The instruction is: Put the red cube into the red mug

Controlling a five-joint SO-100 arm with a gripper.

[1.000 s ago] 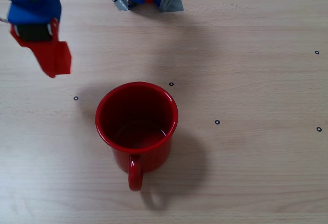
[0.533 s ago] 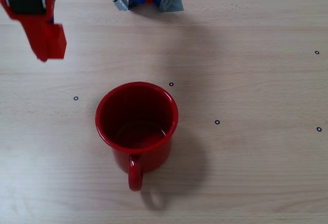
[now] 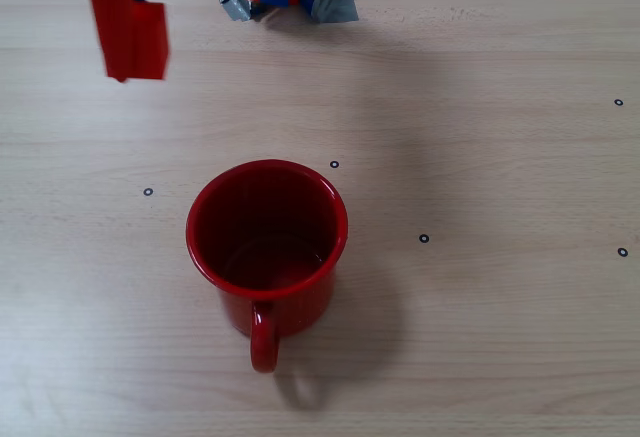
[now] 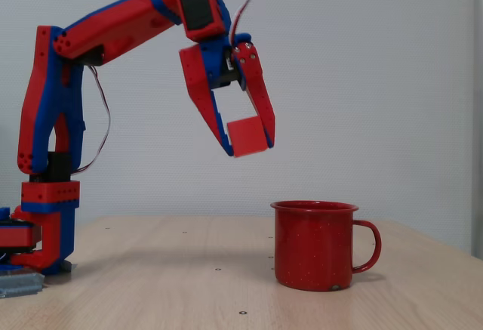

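Red cube [image 4: 247, 136], small, matte and sharp-edged, is held high in the air, pinched between the two long red fingertips of the gripper [image 4: 249, 140]. The jaws are narrowed onto it, closed just to the cube's width, with one face of the block turned toward the side camera. In the overhead fixed view the same cube [image 3: 150, 42] is seen at the tip of the gripper [image 3: 135, 52], near the upper left of the picture.

The red-and-blue jointed arm [image 4: 106, 28] is raised well clear of the table: its upright section is seen standing at the left over the base, the upper link is stretched across toward the right, and the wrist is bent so that the fingers are angled downward and to the right.

The large glossy red enamel mug [image 4: 315, 245] is stood upright on the pale wooden table [image 4: 151, 285], its loop handle turned to the right in the side view. From above, the mug [image 3: 267, 242] is shown with its round rim open, its handle pointing to the lower edge of the picture and its darker interior bare. The cube is carried well above the rim and off to the left of the mug, not yet over the opening. Small black ring marks [image 3: 424, 238] are dotted over the tabletop.
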